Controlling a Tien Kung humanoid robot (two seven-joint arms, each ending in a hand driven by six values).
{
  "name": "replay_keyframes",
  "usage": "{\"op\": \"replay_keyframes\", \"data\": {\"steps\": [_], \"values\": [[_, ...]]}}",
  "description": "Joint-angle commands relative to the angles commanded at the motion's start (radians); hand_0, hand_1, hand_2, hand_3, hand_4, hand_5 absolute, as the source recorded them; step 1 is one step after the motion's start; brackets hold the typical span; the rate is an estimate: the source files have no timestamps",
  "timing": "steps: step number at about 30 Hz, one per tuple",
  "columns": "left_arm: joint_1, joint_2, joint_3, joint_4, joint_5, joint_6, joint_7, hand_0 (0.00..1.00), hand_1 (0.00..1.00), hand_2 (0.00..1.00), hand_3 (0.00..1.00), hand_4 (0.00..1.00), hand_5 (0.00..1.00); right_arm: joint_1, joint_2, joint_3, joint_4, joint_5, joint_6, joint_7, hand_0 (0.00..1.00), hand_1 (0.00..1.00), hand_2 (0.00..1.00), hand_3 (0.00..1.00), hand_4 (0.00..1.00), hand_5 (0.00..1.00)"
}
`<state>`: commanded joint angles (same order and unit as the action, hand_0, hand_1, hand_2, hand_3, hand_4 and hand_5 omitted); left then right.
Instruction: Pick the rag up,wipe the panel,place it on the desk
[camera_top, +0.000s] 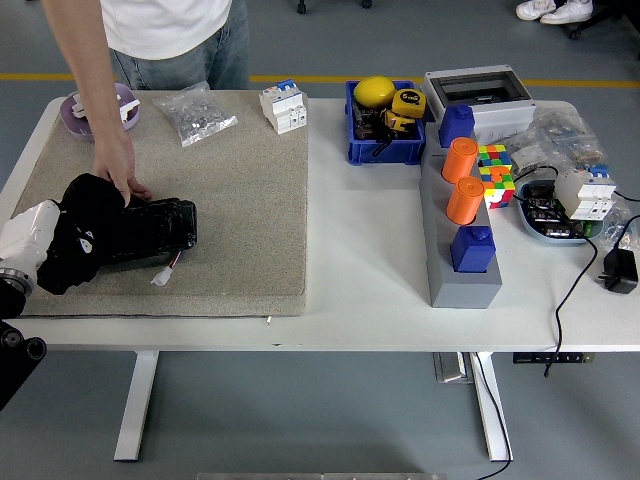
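I am looking over a blue plastic bin (383, 150) at the far middle of the white table (360, 270), which is holding a yellow rounded object (375, 92), a yellow and black tape measure (408, 102) and some dark small parts I cannot make out. Right of it, a grey open box with a pale rim (478, 95) is sitting with its inside in shadow, and a round blue dish (553, 212) near the right edge is carrying dark electronic pieces. A clear plastic bag of small metal parts (197, 113) is lying on the beige felt mat (190, 200). My left hand (35, 240), white-covered, is pressing the crumpled black rag (85, 235) onto the left end of the black rectangular panel (145, 232) near the mat's left edge; the cloth is covering my fingers, so I cannot tell how they are set. A person's hand (118, 172) is resting on the panel's far edge, touching the rag. The panel's left part is lying hidden under the cloth, and my left arm is being cut off at the picture's edge.
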<state>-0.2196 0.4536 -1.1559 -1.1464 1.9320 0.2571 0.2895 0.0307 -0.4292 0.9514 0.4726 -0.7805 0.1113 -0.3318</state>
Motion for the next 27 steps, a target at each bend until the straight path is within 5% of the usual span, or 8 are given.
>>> {"op": "replay_keyframes", "data": {"steps": [15,27], "values": [[0.030,0.028,-0.069,0.029,0.019,0.004,0.002,0.183,0.110,0.528,0.441,0.083,0.002,0.001,0.000,0.005,0.001,-0.001,-0.001,0.001,0.734,0.551,0.715,0.751,0.998,0.603],[0.051,0.034,-0.094,-0.004,0.035,0.020,0.012,0.184,0.110,0.528,0.440,0.078,0.002,0.000,0.000,0.006,0.001,-0.001,0.000,0.001,0.733,0.551,0.715,0.751,0.998,0.602]]}}
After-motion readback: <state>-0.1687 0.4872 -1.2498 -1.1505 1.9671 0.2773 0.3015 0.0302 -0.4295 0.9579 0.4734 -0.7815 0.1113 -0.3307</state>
